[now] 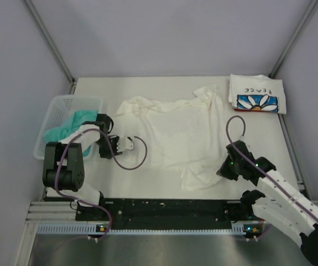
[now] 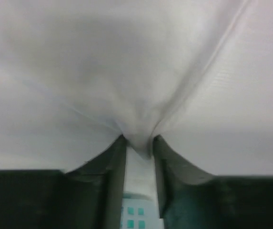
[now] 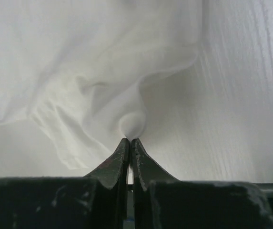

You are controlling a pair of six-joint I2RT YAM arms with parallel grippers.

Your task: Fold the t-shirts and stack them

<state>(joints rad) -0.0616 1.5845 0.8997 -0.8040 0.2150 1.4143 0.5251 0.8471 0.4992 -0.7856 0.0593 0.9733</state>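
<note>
At the far left of the counter (image 1: 308, 166) stands a white mesh basket (image 1: 59, 105). The teal tee (image 1: 70, 127) lies bunched inside it and spills over the near rim.

Just right of the basket, the left fingers (image 1: 127, 143) are at the left edge of the large white tee (image 1: 175, 130). In the left wrist view, these left fingers (image 2: 116, 164) stand narrow, with a fold of the white cloth (image 2: 138, 138) drawn down into the gap between them and puckering outward from it.

The large white tee lies opened out across the middle of the counter. Its widest span runs left to right. It is rumpled along the far edge, with a bunched lump at the far right corner and a flap trailing toward the near edge. Its neck cannot be made out, so I cannot tell which way it points.

The right fingers (image 1: 224, 168) are at the tee's near right edge. In the right wrist view, the right fingers (image 3: 119, 162) are pressed together, nipping a small knob of the white cloth (image 3: 132, 125) at their tips.

In the far right corner, apart from the big tee, the PEACE tee (image 1: 257, 94) lies folded into a flat rectangle. Its long axis runs left to right. The blue daisy print faces up and the lettering reads upright from the top camera.
</note>
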